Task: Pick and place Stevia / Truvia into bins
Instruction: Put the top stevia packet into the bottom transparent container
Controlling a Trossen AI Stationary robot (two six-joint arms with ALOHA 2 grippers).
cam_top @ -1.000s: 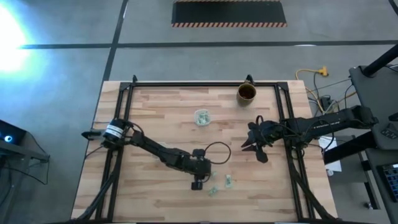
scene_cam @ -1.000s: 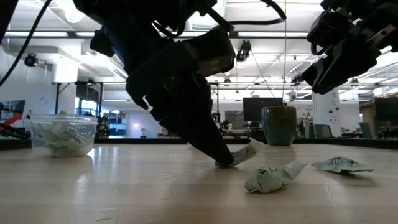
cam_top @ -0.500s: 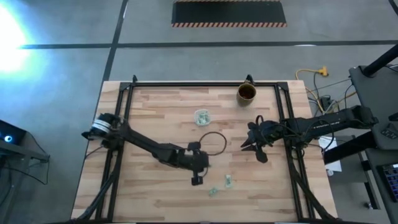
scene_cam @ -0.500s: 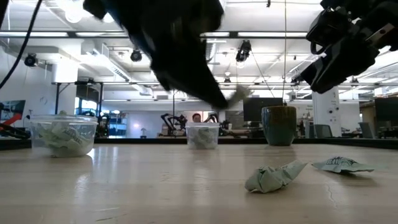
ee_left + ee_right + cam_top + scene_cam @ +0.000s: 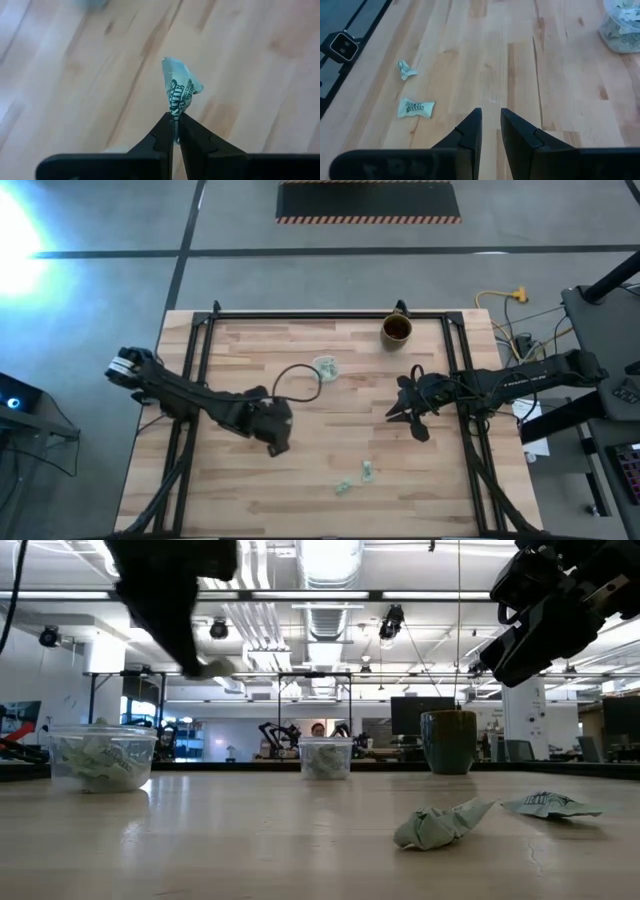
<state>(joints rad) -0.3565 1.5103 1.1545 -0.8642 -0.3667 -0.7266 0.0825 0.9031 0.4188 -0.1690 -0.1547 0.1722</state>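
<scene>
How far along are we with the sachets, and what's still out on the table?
Both clear cups already hold sachets. The left gripper is shut on one sachet, lifted off the table. Two sachets lie loose on the wood. The right gripper hovers slightly open, holding nothing. So: one in hand, two left.
</scene>
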